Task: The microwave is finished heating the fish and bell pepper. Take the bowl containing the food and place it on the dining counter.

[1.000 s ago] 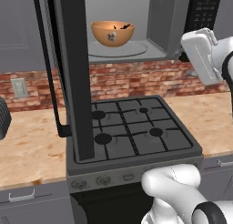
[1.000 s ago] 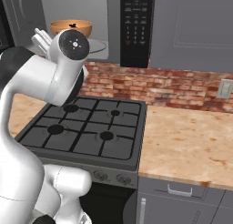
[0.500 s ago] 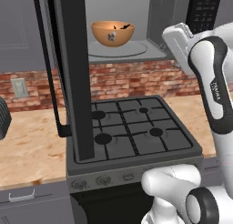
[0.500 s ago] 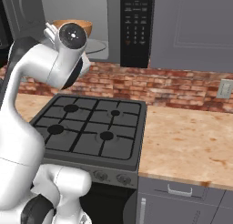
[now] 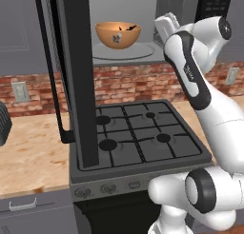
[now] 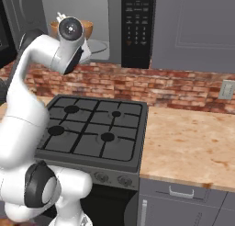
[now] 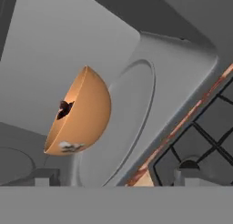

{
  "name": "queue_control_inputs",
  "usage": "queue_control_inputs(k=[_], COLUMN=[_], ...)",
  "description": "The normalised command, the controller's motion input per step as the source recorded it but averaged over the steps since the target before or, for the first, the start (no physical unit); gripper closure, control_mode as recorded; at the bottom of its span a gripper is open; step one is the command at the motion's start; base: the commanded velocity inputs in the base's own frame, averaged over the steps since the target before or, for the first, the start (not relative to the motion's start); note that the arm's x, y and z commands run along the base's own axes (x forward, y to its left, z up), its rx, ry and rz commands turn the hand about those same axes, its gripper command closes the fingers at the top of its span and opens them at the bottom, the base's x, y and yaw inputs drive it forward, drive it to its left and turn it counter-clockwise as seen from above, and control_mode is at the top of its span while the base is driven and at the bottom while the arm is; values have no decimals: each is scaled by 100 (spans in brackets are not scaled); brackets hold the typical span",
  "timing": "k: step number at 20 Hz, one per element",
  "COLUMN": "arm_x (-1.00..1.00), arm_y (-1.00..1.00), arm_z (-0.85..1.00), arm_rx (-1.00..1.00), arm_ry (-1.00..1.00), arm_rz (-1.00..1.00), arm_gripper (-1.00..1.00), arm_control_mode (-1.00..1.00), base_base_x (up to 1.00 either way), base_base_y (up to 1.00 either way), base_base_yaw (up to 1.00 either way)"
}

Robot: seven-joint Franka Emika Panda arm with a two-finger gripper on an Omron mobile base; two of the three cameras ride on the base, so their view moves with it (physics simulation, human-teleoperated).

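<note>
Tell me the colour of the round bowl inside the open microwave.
Orange-tan round bowl, clearest in the left base view.

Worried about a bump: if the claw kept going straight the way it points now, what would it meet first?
Most likely the bowl on the microwave turntable; it sits nearly centred ahead of the open claw. Depth is hard to judge.

Gas stove (image 5: 136, 135) (four burners) below brick backsplash (image 6: 183, 89).

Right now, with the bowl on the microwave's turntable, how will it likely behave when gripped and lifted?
The bowl looks rigid and glossy, so probably slippery. Its rounded sides suggest it may tip if pinched at one rim. The open gripper is not yet touching it.
</note>
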Motion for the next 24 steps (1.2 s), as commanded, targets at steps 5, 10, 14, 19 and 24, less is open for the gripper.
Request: queue_control_inputs(k=[5, 10, 14, 19, 24], arm_x=[54, 43, 7, 19, 35], arm_y=[3, 5, 4, 18, 36], arm_z=[34, 0, 0, -5, -6], arm_rx=[6, 0, 0, 0, 0], arm_ry=[7, 22, 7, 0, 0], arm_rz=[0, 13, 10, 0, 0], arm_gripper=[-100, -100, -100, -100, -100], arm_control_mode=[-100, -100, -100, -100, -100], base_base_x=[0, 0, 0, 0, 0], base_base_y=[0, 0, 0, 0, 0], base_base_yaw=[0, 0, 0, 0, 0])
